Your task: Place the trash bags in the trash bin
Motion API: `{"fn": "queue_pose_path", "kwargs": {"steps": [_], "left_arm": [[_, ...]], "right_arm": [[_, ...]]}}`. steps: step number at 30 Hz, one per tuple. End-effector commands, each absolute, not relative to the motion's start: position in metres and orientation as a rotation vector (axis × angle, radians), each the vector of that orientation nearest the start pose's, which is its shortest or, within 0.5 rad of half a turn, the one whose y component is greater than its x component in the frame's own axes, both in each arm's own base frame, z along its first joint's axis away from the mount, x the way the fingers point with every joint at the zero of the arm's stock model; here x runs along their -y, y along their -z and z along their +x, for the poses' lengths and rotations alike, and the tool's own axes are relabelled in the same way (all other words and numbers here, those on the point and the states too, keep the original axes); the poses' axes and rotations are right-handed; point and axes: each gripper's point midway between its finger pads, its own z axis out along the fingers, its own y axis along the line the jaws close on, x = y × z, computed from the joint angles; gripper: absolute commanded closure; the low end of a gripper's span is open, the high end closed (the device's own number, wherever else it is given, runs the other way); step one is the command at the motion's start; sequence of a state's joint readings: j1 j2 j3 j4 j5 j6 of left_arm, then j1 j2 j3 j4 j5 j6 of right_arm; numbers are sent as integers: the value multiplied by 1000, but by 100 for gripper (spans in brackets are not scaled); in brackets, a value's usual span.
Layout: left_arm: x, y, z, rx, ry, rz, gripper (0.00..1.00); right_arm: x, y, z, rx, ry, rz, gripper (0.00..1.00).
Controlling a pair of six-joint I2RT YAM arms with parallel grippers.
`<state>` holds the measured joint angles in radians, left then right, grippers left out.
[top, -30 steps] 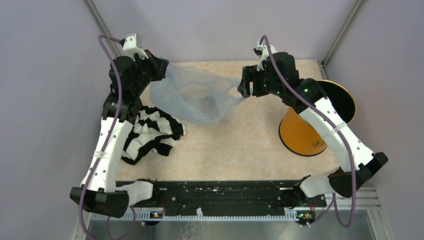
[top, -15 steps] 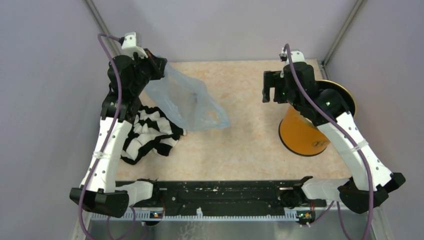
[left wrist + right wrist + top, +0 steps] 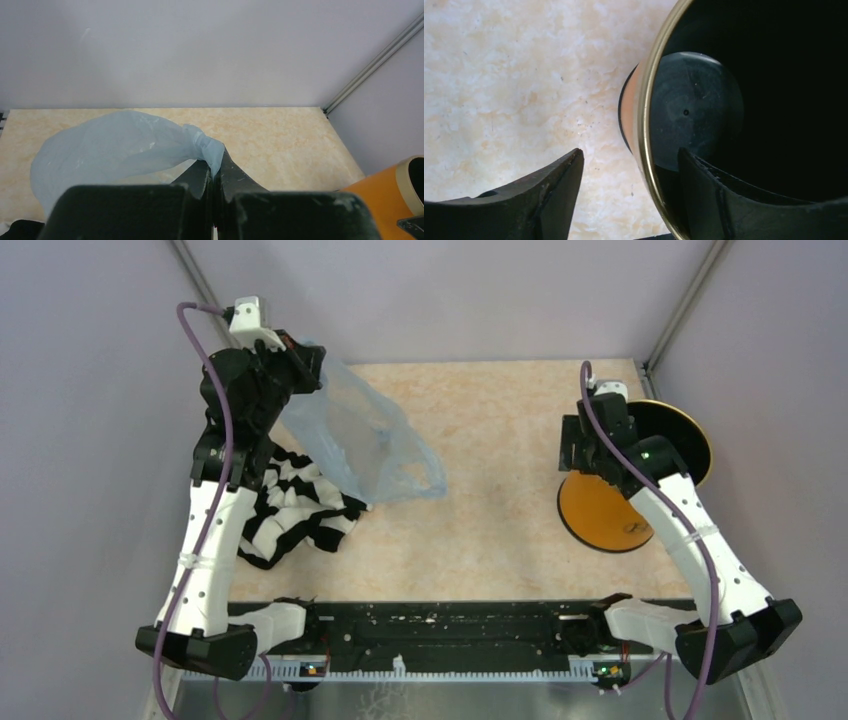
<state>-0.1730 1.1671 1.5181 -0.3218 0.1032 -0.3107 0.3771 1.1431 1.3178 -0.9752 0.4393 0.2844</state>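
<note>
Gripper on the left arm (image 3: 215,172): fingers pressed together, pinching 1 bunched edge of the pale-blue trash bag (image 3: 115,150). In the top view this left gripper (image 3: 300,365) sits high at the far-left corner, and the bag (image 3: 375,445) hangs down from it in a loose drape. Its lower end looks to reach the table (image 3: 500,420) just beside the striped cloth heap (image 3: 300,505), but whether it touches the cloth can't be told.

Right gripper (image 3: 630,155): fingers spread, holding nothing. 1 finger is outside the orange trash bin (image 3: 630,107) and 1 is inside its black mouth, with the gold rim between them. No contact with the rim is visible. In the top view the right gripper (image 3: 575,445) is at the near-left side of the bin (image 3: 600,515), at the right of the table. The bin looks tilted there, but that could be camera angle, so it's not certain.

Bag and bin are well apart, with bare tabletop between them. The bin's inside shows only its dark floor, with nothing in it.

Judged progress: early-middle.
- Done: the bag is gripped and mostly lifted, and the right arm is placed at the bin.
- Left, 3 things: grip the bin's rim and pull the bin toward the bag, get the bag over the mouth, and stuff it in.

The bag is bigger than the bin, so it will likely need pushing down, and steadying the bin by its rim would probably help.
</note>
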Motion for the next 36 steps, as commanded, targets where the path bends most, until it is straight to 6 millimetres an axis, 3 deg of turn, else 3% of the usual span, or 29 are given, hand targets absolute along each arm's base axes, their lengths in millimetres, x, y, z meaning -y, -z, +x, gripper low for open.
{"fn": "queue_pose_path", "kwargs": {"steps": [1,11,23,36], "left_arm": [[89,-499,353,-1458,445,-11,100],[88,-503,350,-1443,441,-13,100],[86,-506,351,-1430,433,-24,100],[83,-507,353,-1426,417,-31,100]], "right_arm": [[-55,-254,292,-2261,94,92,36],[-80,-252,296,-2288,-42,-10,100],[-174,-280,287,-2221,-351,-204,100],[-280,-293,270,-2153,-622,-309,100]]}}
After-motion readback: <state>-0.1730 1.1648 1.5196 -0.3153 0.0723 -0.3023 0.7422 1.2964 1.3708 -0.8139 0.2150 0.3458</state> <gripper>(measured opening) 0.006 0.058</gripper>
